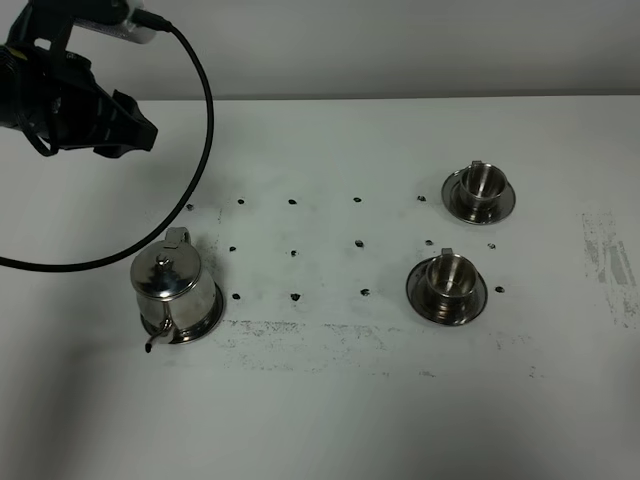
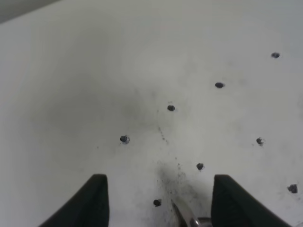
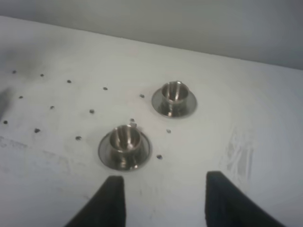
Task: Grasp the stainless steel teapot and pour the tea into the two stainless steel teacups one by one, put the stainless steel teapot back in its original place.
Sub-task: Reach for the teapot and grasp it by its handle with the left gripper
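Steel teapot sits untouched on the left of the counter. Far teacup and near teacup are off to the right, no tea visible inside afaict, so prob nothing's poured yet and the whole job's left. Left gripper hangs behind the pot w/ jaws apart, empty. Right gripper is also open and empty, but over on the cups' side. No brands or writing readable.
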